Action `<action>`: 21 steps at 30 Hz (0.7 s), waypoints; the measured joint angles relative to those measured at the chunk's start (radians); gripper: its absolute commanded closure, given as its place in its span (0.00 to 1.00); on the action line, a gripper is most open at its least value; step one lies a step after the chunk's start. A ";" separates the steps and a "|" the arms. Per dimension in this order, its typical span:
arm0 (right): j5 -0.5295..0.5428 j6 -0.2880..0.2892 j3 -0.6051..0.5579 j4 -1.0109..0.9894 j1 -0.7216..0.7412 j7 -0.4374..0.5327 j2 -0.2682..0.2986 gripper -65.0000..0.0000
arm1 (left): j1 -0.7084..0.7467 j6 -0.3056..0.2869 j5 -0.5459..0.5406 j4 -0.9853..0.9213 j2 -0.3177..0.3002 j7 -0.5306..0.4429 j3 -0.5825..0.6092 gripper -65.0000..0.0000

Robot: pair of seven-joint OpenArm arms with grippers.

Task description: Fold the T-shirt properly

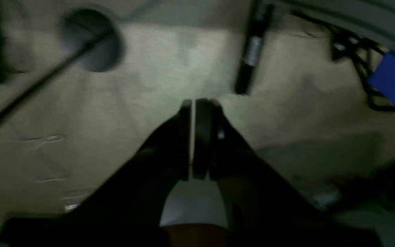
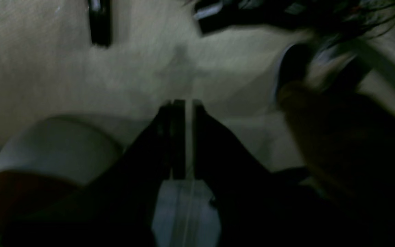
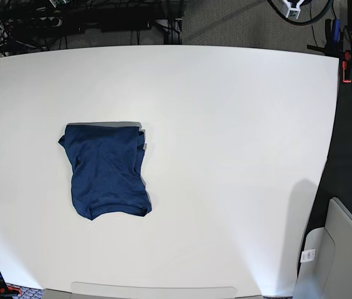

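A broad white table fills the base view, evenly lit, with a soft shadow near its lower right corner. Behind its far edge lies grey carpet, with tangled black cables at upper left. An orange-handled clamp sits at the table's right edge. A pale grey panel stands at lower right. Both wrist views are dim and blurred, showing beige floor and dark cables.
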 measured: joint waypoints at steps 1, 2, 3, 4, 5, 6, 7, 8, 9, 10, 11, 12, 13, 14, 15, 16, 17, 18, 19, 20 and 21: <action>0.000 -0.002 -0.014 -0.059 0.033 0.006 0.001 0.97 | -0.018 -0.003 -0.008 -0.047 0.002 -0.027 0.020 1.00; -0.013 -0.003 -0.030 -0.113 0.066 0.003 0.001 0.97 | -0.037 -0.003 -0.007 -0.090 0.002 -0.026 0.042 1.00; -0.025 -0.003 -0.044 -0.156 0.098 0.000 0.000 0.97 | -0.052 0.000 0.001 -0.127 0.003 -0.032 0.058 1.00; -0.028 -0.003 -0.056 -0.197 0.135 0.002 -0.002 0.97 | -0.072 0.004 -0.002 -0.169 0.003 -0.048 0.070 1.00; -0.043 0.000 -0.067 -0.234 0.167 0.014 -0.003 0.97 | -0.086 0.003 -0.002 -0.204 0.004 -0.060 0.078 1.00; -0.059 0.000 -0.078 -0.277 0.199 0.028 -0.005 0.97 | -0.102 0.003 -0.001 -0.242 0.002 -0.076 0.086 1.00; -0.079 -0.004 -0.095 -0.327 0.233 0.057 -0.002 0.97 | -0.127 0.005 -0.001 -0.285 -0.001 -0.081 0.090 1.00; -0.101 -0.005 -0.113 -0.366 0.255 0.072 0.000 0.97 | -0.145 0.010 0.005 -0.320 0.000 -0.082 0.092 1.00; -0.112 -0.004 -0.131 -0.412 0.278 0.097 0.003 0.97 | -0.169 0.010 0.002 -0.358 0.000 -0.086 0.092 1.00; -0.126 -0.003 -0.144 -0.473 0.307 0.129 0.004 0.97 | -0.193 0.007 -0.003 -0.397 0.000 -0.099 0.093 1.00; -0.153 -0.002 -0.150 -0.529 0.330 0.142 -0.001 0.97 | -0.212 0.006 -0.003 -0.431 0.001 -0.105 0.093 1.00; -0.171 -0.003 -0.154 -0.592 0.354 0.160 -0.006 0.97 | -0.232 0.006 -0.001 -0.471 0.000 -0.115 0.094 1.00; -0.190 -0.005 -0.155 -0.648 0.377 0.181 -0.012 0.97 | -0.249 0.008 -0.001 -0.504 0.000 -0.127 0.095 1.00; -0.203 -0.006 -0.155 -0.700 0.397 0.207 -0.017 0.97 | -0.264 0.011 0.004 -0.533 -0.001 -0.145 0.095 1.00; -0.218 -0.006 -0.155 -0.751 0.420 0.256 -0.026 0.97 | -0.279 0.011 -0.002 -0.565 -0.002 -0.159 0.094 1.00; -0.231 -0.007 -0.155 -0.797 0.440 0.296 -0.032 0.97 | -0.295 0.010 0.004 -0.604 -0.003 -0.172 0.094 1.00; -0.235 -0.003 -0.157 -0.847 0.462 0.341 -0.037 0.97 | -0.314 0.014 0.005 -0.644 -0.004 -0.177 0.101 1.00; -0.240 -0.040 -0.158 -0.877 0.475 0.364 -0.045 0.97 | -0.322 0.012 0.008 -0.671 -0.006 -0.192 0.116 1.00; -0.240 -0.081 -0.159 -0.924 0.496 0.425 -0.048 0.97 | -0.337 0.011 0.006 -0.700 -0.008 -0.213 0.131 1.00; -0.235 -0.122 -0.159 -0.968 0.518 0.465 -0.054 0.97 | -0.354 0.015 0.006 -0.734 -0.009 -0.227 0.145 1.00; -0.258 -0.135 -0.159 -0.998 0.538 0.469 -0.055 0.97 | -0.369 0.014 0.004 -0.763 -0.008 -0.235 0.159 1.00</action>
